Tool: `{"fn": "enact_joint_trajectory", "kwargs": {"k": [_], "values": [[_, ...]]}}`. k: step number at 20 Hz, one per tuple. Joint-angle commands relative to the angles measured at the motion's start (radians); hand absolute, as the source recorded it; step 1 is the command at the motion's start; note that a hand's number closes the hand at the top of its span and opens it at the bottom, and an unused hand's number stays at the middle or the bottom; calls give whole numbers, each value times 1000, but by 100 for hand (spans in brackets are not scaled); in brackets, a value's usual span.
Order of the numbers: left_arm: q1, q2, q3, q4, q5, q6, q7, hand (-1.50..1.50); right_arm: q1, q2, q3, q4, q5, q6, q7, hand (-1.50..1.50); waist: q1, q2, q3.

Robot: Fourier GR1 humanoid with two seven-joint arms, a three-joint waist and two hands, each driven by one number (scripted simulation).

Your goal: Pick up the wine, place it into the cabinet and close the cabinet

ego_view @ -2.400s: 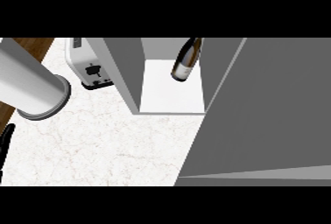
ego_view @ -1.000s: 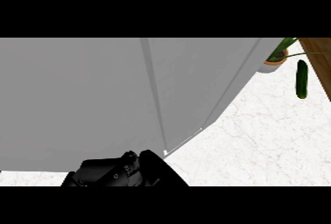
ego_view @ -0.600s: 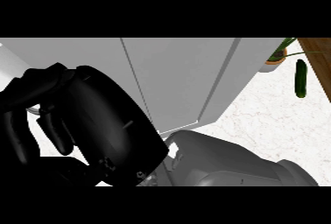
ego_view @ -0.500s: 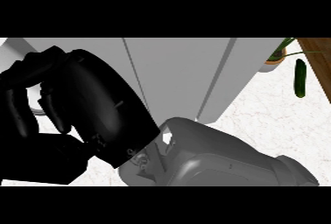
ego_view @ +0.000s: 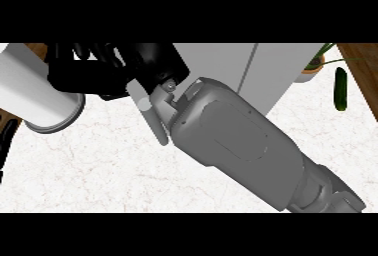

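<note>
Can't see the wine anywhere right now. Not on the counter [ego_view: 111,175], not in the right hand [ego_view: 122,62] as far as I can make out, so my guess is it's already inside the cabinet [ego_view: 221,62] and hidden behind the grey panels. That would make this the door-closing step. The right hand is up at the top of the view, at the cabinet's left side, with its big grey forearm [ego_view: 236,145] running back down and to the right of it. It's one black lump from here, so I honestly can't tell whether it's open, curled or holding something. Just below the hand there's a pale bar [ego_view: 153,117] angling down, maybe the door's edge or a handle, can't say which. Left of the hand sits a white cylinder [ego_view: 33,97]. Further down at the far left edge there's a thin black sliver that might be the left hand [ego_view: 6,137], but too little shows to say anything about it. Well off to the right of the hand, past the cabinet, are a potted plant [ego_view: 314,67] and a cucumber [ego_view: 341,87]. Next move, I reckon: keep contact with the door and sweep it flush with the cabinet front, then pull the arm clear without snagging.
</note>
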Motion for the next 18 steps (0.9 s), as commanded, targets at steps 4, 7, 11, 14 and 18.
{"fn": "enact_joint_trajectory", "kwargs": {"k": [4,7,11,14,18], "values": [[-7,-7,9,-58,-19,37,61,-150,-22,-33,-93,195,9,89,-121,150,0,7,2],[-26,-29,1,6,-31,-10,22,-150,9,-67,-119,246,2,128,-205,150,2,15,1],[-21,-39,-3,6,-32,-25,20,-150,4,-108,-121,274,23,154,-219,150,5,16,0],[-66,-34,5,18,-25,3,50,-150,19,-117,-105,279,48,155,-251,150,-6,19,1],[-58,-50,-10,20,-50,11,40,-150,15,-116,-113,282,53,150,-252,150,-3,16,1]]}}
